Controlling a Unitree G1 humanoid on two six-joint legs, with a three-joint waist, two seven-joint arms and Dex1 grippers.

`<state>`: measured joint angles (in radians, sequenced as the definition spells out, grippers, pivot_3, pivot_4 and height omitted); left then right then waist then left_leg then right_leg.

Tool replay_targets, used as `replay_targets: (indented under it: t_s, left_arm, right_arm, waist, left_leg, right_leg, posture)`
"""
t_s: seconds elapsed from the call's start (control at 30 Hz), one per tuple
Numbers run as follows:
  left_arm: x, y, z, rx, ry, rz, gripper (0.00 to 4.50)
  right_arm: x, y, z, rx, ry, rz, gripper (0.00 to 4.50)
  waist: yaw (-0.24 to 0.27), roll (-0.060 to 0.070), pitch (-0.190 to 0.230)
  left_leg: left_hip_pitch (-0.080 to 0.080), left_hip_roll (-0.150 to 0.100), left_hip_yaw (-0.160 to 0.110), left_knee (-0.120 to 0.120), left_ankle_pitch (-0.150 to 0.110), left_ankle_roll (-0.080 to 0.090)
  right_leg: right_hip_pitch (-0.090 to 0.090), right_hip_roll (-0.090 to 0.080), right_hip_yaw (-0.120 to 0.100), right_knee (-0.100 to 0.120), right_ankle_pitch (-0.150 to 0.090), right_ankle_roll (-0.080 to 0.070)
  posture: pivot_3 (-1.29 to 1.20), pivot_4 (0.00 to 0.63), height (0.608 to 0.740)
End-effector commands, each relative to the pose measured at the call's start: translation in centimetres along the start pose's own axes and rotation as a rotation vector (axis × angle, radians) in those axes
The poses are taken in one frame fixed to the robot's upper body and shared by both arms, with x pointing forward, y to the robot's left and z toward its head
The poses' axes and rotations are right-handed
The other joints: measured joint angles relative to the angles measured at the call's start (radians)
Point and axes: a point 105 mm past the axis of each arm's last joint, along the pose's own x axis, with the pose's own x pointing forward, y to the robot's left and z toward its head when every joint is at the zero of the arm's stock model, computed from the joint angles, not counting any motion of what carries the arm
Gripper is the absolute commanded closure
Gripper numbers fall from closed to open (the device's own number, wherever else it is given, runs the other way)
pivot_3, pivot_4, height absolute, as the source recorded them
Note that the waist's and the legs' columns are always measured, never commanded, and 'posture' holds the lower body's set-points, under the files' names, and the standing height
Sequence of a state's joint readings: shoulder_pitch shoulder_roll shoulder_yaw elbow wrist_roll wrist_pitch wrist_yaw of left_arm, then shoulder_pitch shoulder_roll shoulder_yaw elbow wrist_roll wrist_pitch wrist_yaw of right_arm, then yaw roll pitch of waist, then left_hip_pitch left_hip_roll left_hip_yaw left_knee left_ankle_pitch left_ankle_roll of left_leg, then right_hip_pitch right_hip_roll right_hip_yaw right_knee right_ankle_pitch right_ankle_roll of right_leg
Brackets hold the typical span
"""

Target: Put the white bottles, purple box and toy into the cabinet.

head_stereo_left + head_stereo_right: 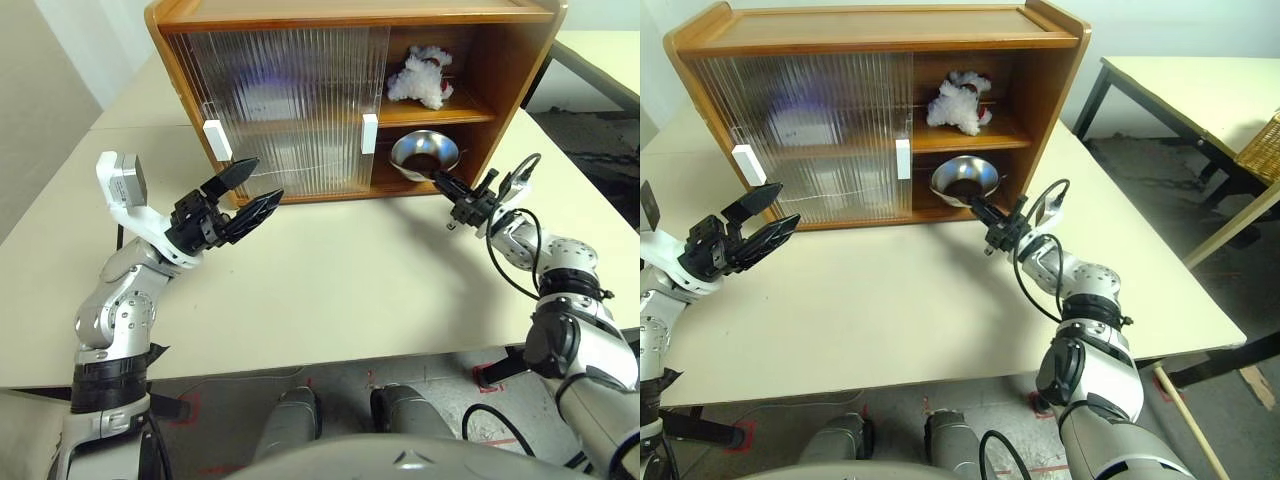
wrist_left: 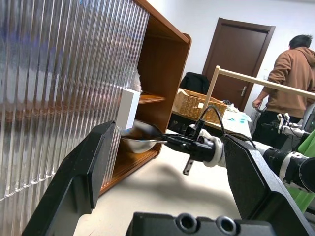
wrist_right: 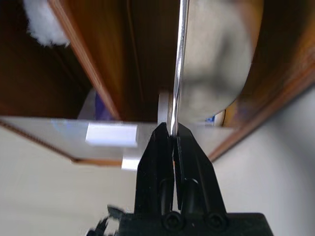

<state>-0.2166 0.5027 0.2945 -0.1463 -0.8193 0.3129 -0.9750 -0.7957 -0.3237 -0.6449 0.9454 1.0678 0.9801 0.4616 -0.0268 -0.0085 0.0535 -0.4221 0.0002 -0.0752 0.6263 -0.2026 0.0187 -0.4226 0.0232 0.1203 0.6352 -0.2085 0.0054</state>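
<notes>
The brown cabinet (image 1: 520, 60) stands at the back of the table, its ribbed doors (image 1: 290, 100) slid left and its right side open. On the upper shelf lies the fluffy white toy (image 1: 420, 78). My right gripper (image 1: 443, 180) is shut on the rim of a shiny steel bowl (image 1: 425, 155), holding it tilted at the mouth of the lower compartment. My left gripper (image 1: 266, 182) hangs open and empty in front of the doors, just off the left white handle (image 1: 217, 140). A purplish blur (image 1: 272, 85) shows through the door. I cannot make out the purple box or the white bottles.
The cream table (image 1: 350, 290) stretches bare between my arms. A second table (image 1: 1200, 90) stands to the right, with a wicker basket (image 2: 199, 105) on it. A person in a brown hoodie (image 2: 290, 73) stands beyond it near a dark door.
</notes>
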Motion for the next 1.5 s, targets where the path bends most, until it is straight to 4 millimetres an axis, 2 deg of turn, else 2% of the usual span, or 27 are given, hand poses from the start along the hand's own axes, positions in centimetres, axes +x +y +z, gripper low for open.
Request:
replay_targets:
  t_s: [0.03,0.47,1.0,1.13,1.33,1.43,1.5]
  left_arm:
    - [0.0,-0.2,0.4,0.016,0.004,-0.006,0.0]
    - [0.0,-0.1,1.0,0.03,0.009,-0.005,0.0]
    - [0.4,-0.1,1.1,0.035,0.006,-0.015,0.0]
    - [0.4,0.0,1.2,0.035,0.005,-0.017,0.0]
    - [0.6,-0.1,1.0,0.031,0.0,-0.02,0.0]
    - [0.7,-0.1,0.9,0.028,-0.004,-0.021,0.0]
    - [0.7,-0.1,0.8,0.026,-0.006,-0.022,0.0]
  right_arm:
    - [1.6,-0.1,0.5,-0.015,-0.08,-0.003,4.47]
    - [4.2,-0.8,0.3,0.007,-0.215,-0.043,4.47]
    - [4.8,-2.4,0.4,0.031,-0.316,-0.135,4.47]
    - [4.8,-2.4,0.4,0.009,-0.311,-0.15,3.4]
    - [4.2,-1.5,1.4,-0.007,-0.299,-0.12,1.3]
    - [3.8,-0.8,2.0,-0.014,-0.273,-0.089,0.04]
    - [3.4,-0.3,2.1,-0.025,-0.233,-0.072,0.04]
  waist:
    - [0.0,0.0,0.0]
    - [0.006,0.0,0.0]
    - [0.006,0.0,0.0]
    - [0.006,0.0,0.0]
    - [0.005,0.0,0.0]
    - [0.004,0.0,0.0]
    - [0.004,0.0,0.0]
  left_leg:
    - [0.0,0.0,0.0,0.0,0.0,0.0]
    - [0.0,0.001,0.0,0.0,0.0,0.0]
    - [0.0,0.001,0.0,0.0,0.0,0.0]
    - [0.0,0.001,0.0,0.0,0.0,0.0]
    - [0.0,0.001,0.001,0.001,0.0,0.0]
    - [0.0,0.001,0.001,0.001,0.0,0.0]
    - [0.0,0.001,0.001,0.002,0.0,0.0]
  right_leg:
    - [0.0,0.0,0.0,0.0,0.001,-0.001]
    - [-0.001,0.0,-0.001,0.0,0.002,-0.006]
    - [-0.001,0.0,-0.001,0.001,0.003,-0.01]
    - [-0.001,0.0,-0.002,0.001,0.003,-0.011]
    - [-0.001,0.0,-0.002,0.001,0.003,-0.011]
    - [-0.001,0.0,-0.002,0.001,0.004,-0.011]
    - [0.0,0.0,-0.002,0.001,0.004,-0.011]
  posture:
    - [-0.02,0.067,0.74]
    - [0.01,0.072,0.74]
    - [0.01,0.068,0.74]
    - [0.01,0.066,0.74]
    - [0.0,0.064,0.74]
    - [-0.01,0.063,0.74]
    - [-0.01,0.064,0.74]
